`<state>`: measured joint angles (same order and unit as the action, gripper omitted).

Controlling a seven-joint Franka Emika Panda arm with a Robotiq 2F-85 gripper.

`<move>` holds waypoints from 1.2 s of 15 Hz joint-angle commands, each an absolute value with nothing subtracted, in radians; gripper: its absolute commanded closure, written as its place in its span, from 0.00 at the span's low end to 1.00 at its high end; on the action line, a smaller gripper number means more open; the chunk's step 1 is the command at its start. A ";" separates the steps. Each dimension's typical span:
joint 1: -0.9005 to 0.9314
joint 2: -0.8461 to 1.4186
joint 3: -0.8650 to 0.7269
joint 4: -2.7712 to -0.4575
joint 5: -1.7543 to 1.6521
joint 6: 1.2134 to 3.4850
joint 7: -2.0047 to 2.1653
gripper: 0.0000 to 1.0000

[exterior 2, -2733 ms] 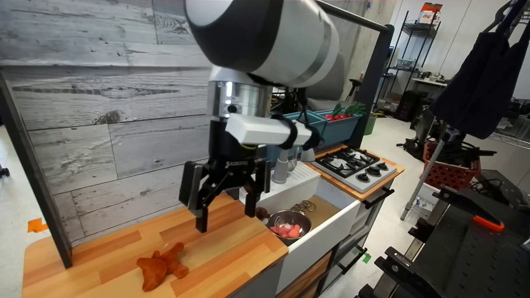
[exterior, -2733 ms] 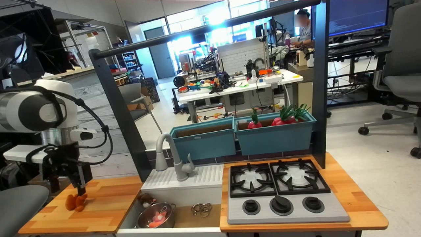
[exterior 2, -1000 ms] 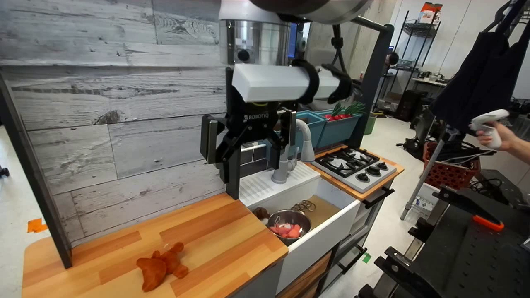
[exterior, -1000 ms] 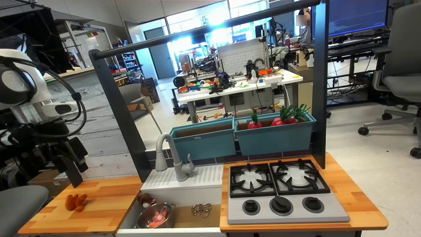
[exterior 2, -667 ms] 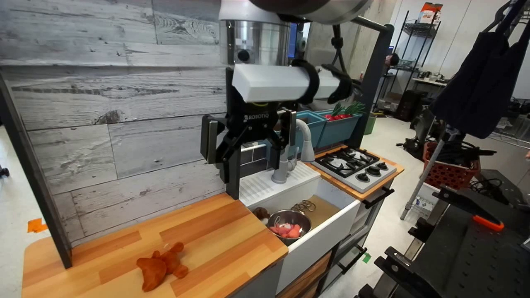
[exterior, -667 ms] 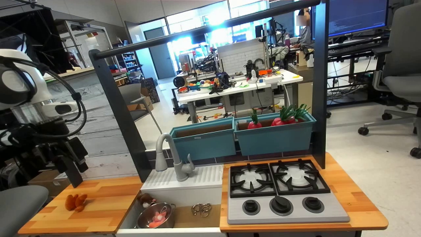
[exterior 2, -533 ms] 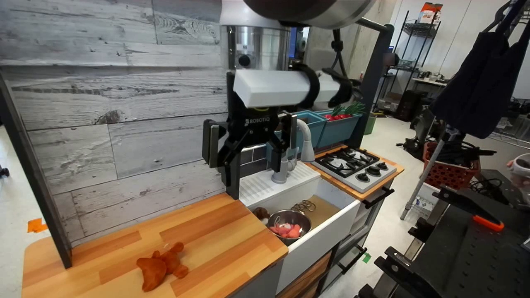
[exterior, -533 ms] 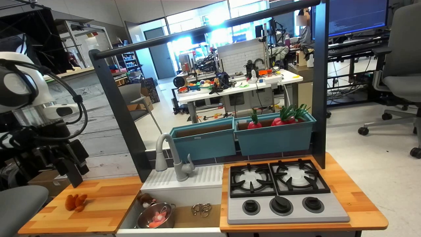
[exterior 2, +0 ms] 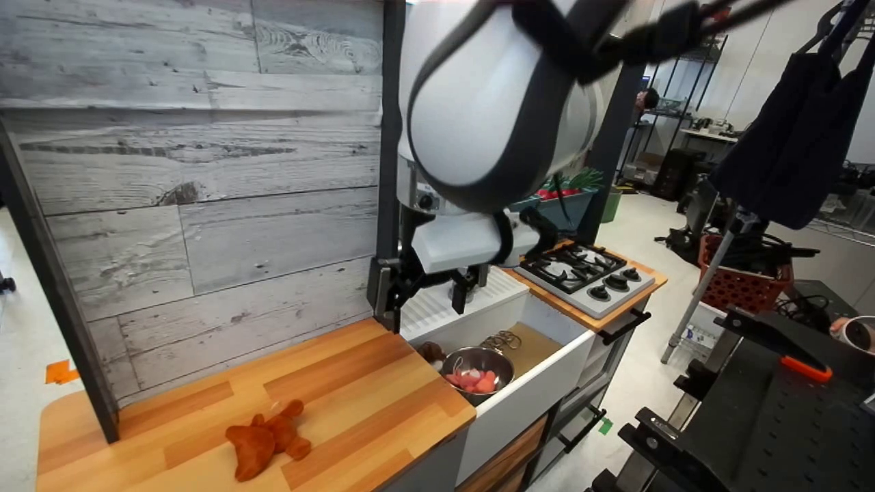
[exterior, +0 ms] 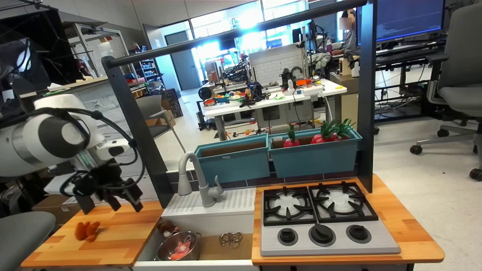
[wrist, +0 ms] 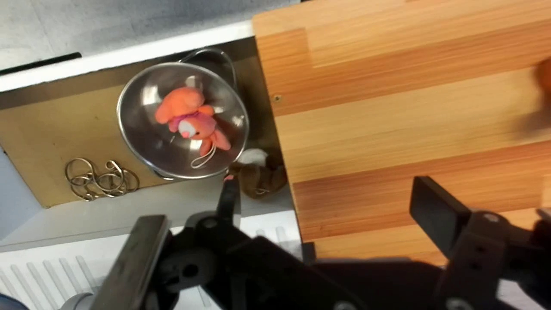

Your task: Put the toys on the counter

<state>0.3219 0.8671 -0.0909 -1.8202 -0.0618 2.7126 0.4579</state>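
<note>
An orange plush toy (exterior: 86,231) (exterior 2: 254,447) lies on the wood counter (exterior: 120,237) (exterior 2: 362,389); only its edge shows in the wrist view (wrist: 546,77). A pink-orange plush toy (wrist: 202,122) (exterior: 182,249) lies inside the steel bowl (wrist: 140,129) (exterior 2: 507,372) in the sink. A brown and white plush toy (wrist: 260,176) (exterior 2: 431,352) lies between the bowl and the counter's side. My gripper (wrist: 325,193) (exterior: 127,206) (exterior 2: 424,316) is open and empty, above the counter's edge beside the sink, its fingers spread wide apart.
Metal rings (wrist: 101,178) lie on the sink floor beside the bowl. A grey faucet (exterior: 205,188) and a dark upright post (exterior: 139,139) stand close to my gripper. Teal planters (exterior: 233,162) hang behind, and the stove (exterior: 327,226) is beyond the sink.
My open gripper rose away from the orange toy, paused, then moved toward the sink and lower in the last half second. The toys have not moved.
</note>
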 commanded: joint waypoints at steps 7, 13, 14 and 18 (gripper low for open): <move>0.288 1.065 -0.160 -1.688 -0.051 2.763 0.401 0.00; 0.320 1.141 -0.193 -1.617 -0.057 2.830 0.422 0.00; 0.316 1.150 -0.189 -1.605 -0.053 2.828 0.417 0.00; 0.316 1.190 -0.184 -1.581 -0.052 2.862 0.404 0.28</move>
<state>0.3020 1.1417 -0.1706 -1.6224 -0.0672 2.8213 0.4144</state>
